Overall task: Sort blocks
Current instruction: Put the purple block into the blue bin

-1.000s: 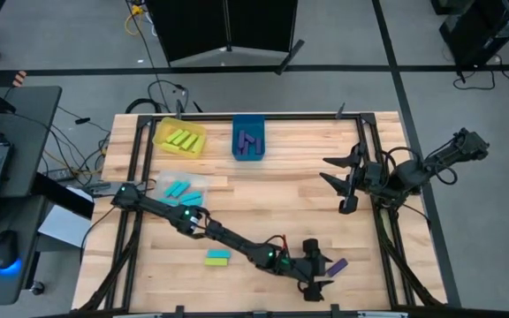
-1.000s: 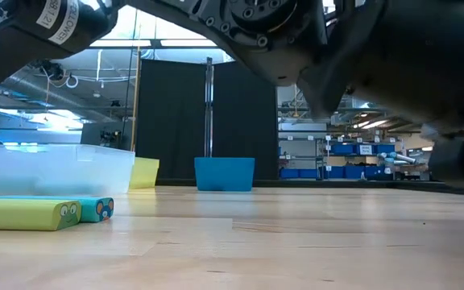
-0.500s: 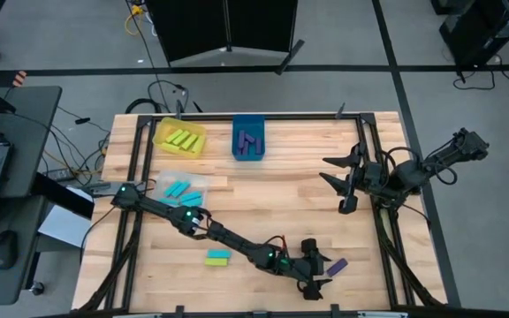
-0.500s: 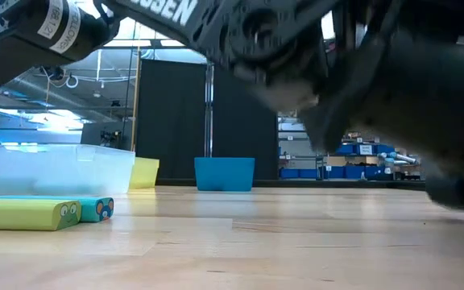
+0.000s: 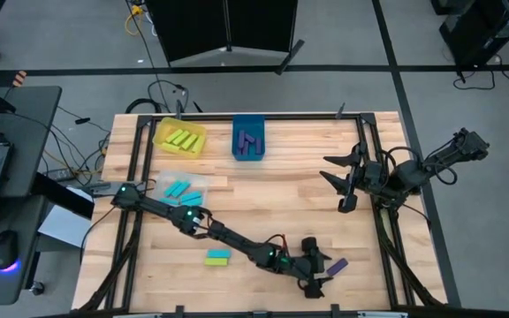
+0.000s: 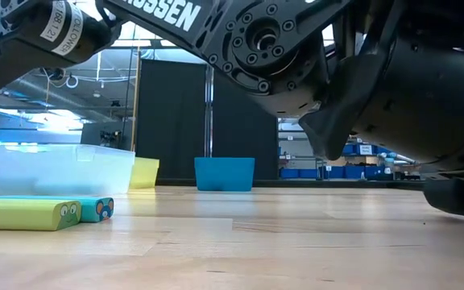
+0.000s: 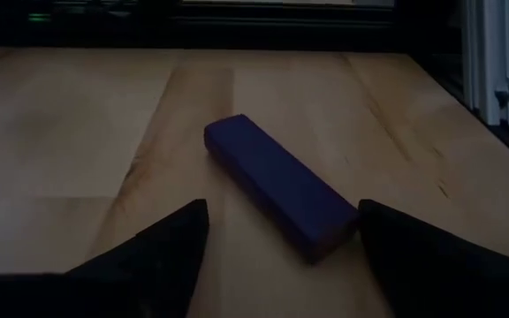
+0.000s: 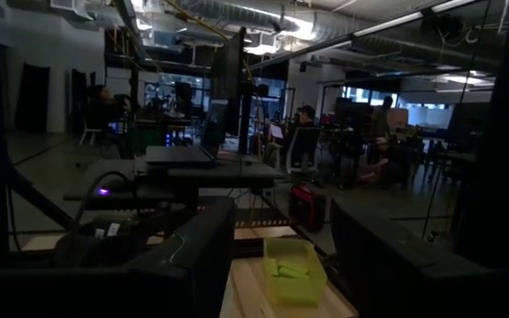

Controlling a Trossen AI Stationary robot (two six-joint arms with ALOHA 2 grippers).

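A dark purple block [image 5: 336, 265] lies flat on the wooden table near its front edge. My left gripper [image 5: 323, 270] is open and low over the table, with one finger on either side of the block's near end [image 7: 325, 231]. Yellow-green blocks lie in the yellow bin [image 5: 164, 144], purple ones in the blue bin [image 5: 237, 150] and teal ones in the clear bin [image 5: 203, 184]. A yellow-green block [image 6: 22, 214] and a teal block [image 6: 97, 209] lie side by side on the table. My right gripper [image 5: 346, 181] hangs open above the right side, holding nothing. My left gripper has the purple block's near end right beside one finger [image 7: 405, 247]. I cannot tell whether they touch. The fingers come in almost level from the table's left and lie along the block, which rests flat on the table.
The three bins stand in the table's left half, toward the far edge. A black metal frame [image 5: 378, 221] runs along the table's edges, close to the purple block on the right. Bare wood lies between the bins and my right arm.
My left gripper has sunk a little toward the table at the purple block and has stayed open. The block has not moved.
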